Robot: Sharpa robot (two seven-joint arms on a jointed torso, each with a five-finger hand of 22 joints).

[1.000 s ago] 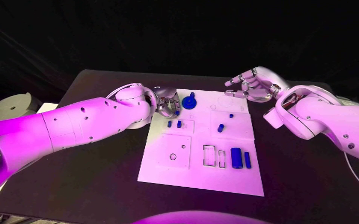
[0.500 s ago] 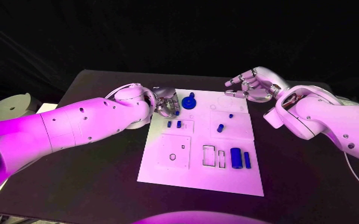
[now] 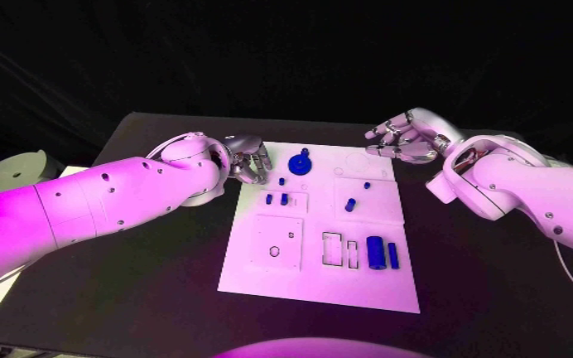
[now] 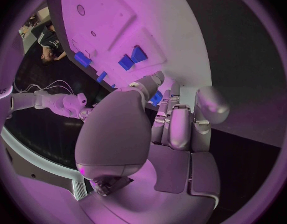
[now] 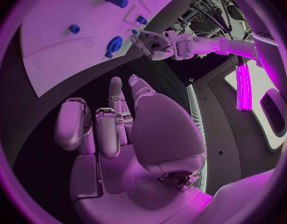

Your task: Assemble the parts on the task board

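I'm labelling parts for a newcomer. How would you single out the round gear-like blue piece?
Start at the white task board mid-table, then its far edge beside the left hand. The blue gear sits there: round and wide with a knob, unlike the small pegs.

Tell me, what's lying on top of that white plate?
Small blue pieces lie on the white plate: a round gear, two bars, some pegs. Anything beneath the plate is covered.

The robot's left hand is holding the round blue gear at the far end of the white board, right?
Not quite. In the head view the left hand holds nothing; it sits beside the board's far left edge, apart from the round blue gear, which lies on the board.
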